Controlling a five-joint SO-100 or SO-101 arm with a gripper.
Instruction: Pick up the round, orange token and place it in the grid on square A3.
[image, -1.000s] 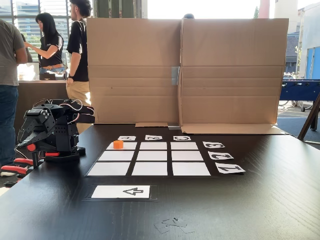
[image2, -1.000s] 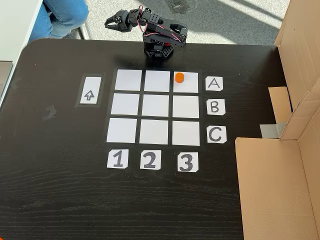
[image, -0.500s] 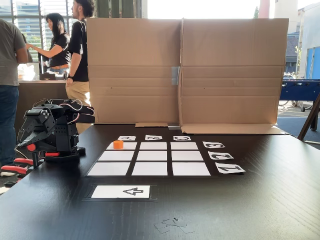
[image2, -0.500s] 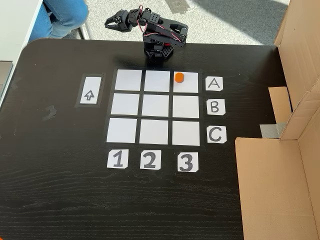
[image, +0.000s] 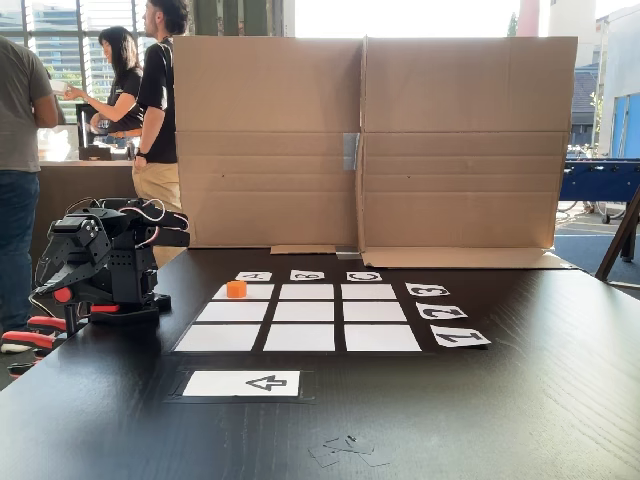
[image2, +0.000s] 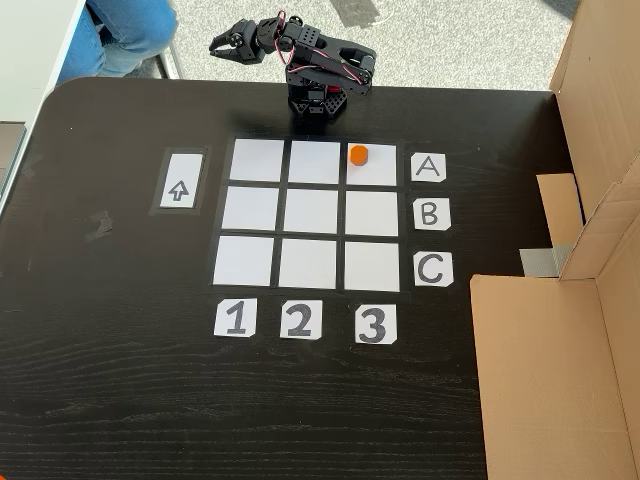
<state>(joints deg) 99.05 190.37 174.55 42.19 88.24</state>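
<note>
A wide black worktop (image2: 120, 400) fills the room's foreground, with a tall cardboard screen (image: 370, 140) standing along its far edge and people (image: 150, 90) talking behind it. In the middle lies the grid (image2: 310, 215), nine white paper cells in three rows, with letter cards (image2: 428, 214) down one side, number cards (image2: 300, 320) along another, and a separate arrow card (image2: 179, 190) beside it. At the worktop's edge sits the small black arm (image2: 325, 75), folded low over its base. Its claw (image2: 222, 42) points out past the worktop's edge, away from the grid, slightly parted and holding nothing. The token (image2: 358, 155), a short orange disc, already stands upright on square A3 (image2: 372, 165), the corner cell nearest the base, near that cell's inner edge. In the top-down fixed view it lies down and to the right of the claw, well apart, so the placing looks done.
</note>
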